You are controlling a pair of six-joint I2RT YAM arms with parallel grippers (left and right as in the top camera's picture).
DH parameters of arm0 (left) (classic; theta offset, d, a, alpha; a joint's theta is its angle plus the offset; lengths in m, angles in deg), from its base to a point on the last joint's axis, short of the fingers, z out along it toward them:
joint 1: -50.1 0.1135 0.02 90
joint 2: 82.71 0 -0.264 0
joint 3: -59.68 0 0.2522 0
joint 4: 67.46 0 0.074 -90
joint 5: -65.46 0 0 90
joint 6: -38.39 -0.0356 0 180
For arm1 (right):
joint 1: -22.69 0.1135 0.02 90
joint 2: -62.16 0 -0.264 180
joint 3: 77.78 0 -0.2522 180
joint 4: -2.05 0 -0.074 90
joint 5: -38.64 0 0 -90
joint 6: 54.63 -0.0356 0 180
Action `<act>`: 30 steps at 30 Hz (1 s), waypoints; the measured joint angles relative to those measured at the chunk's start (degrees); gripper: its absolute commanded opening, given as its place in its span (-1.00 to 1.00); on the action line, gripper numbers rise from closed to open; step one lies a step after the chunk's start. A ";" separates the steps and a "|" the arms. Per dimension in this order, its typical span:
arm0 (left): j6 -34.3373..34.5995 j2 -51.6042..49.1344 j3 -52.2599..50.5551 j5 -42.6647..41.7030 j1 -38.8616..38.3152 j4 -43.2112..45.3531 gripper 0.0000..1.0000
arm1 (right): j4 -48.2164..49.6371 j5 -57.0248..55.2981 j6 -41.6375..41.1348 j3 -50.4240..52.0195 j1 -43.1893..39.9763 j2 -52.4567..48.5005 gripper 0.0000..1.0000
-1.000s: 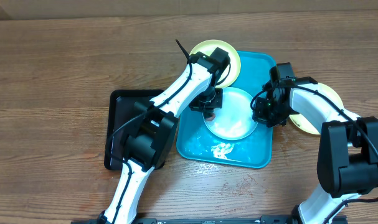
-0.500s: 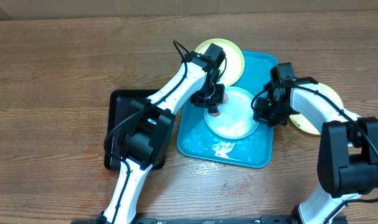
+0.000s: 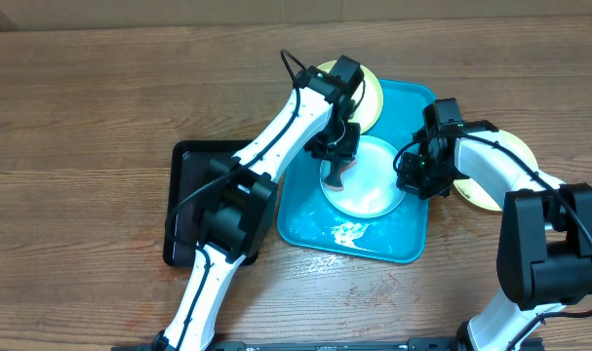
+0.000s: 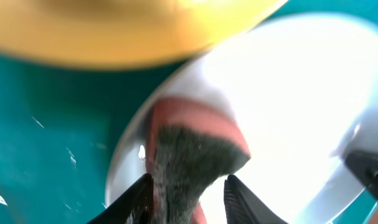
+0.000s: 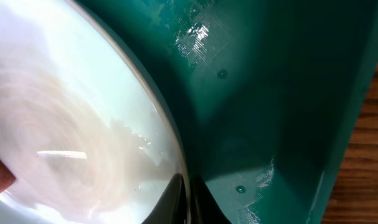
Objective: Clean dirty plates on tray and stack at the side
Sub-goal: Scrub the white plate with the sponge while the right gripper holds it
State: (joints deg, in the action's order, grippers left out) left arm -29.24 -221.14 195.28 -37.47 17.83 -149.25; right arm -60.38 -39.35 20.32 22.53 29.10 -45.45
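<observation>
The pale blue-white plate (image 3: 374, 190) lies in the turquoise tray (image 3: 398, 244). My left gripper (image 3: 336, 164) is opening around a red sponge with a grey scouring face (image 4: 195, 155) on the plate's left part (image 4: 288, 106). My right gripper (image 3: 409, 180) is shut on the plate's right rim (image 5: 70, 124), one finger above and one below. One yellow plate (image 3: 372, 93) rests on the tray's far rim, behind the left wrist. Another yellow plate (image 3: 505, 161) lies on the table right of the tray, partly under my right arm.
A black tray (image 3: 193, 195) sits left of the turquoise tray, under my left arm. White foam specks (image 3: 349, 234) lie on the turquoise tray's floor near its front edge. The tray's right wall (image 5: 269, 93) stands close beside my right gripper.
My left gripper has slid the sponge a little right and back across the plate, and its wrist has swung rightwards. My right gripper still holds the rim.
</observation>
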 measured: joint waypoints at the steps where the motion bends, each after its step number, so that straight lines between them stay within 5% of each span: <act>1: -0.11 0.00 0.07 0.81 0.00 0.28 -0.21 | 0.00 0.00 0.02 0.00 0.00 0.00 -0.92; 3: -0.11 -0.02 -0.13 2.34 -0.02 0.57 -0.25 | -0.04 0.00 0.00 0.00 0.00 0.00 -0.92; 8: -0.37 -0.02 -2.80 3.82 -1.22 3.34 -0.88 | 0.00 0.00 0.00 0.00 0.00 0.00 -0.92; 18: -0.46 0.09 -4.28 5.77 -2.58 5.22 -0.92 | 0.02 -0.02 0.00 0.00 0.00 0.00 -0.92; 25: -0.50 0.07 -2.47 5.88 -2.34 -1.29 -0.18 | 0.02 0.00 0.02 0.00 0.00 0.00 -0.92; 30: -0.35 -0.04 1.14 5.88 -1.90 -6.67 -0.15 | 0.04 0.00 0.00 0.00 -0.02 0.00 -0.92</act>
State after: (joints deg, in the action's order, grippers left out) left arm -29.59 -221.19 196.42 -31.59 15.93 -155.91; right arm -60.34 -39.35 20.32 22.53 29.08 -45.45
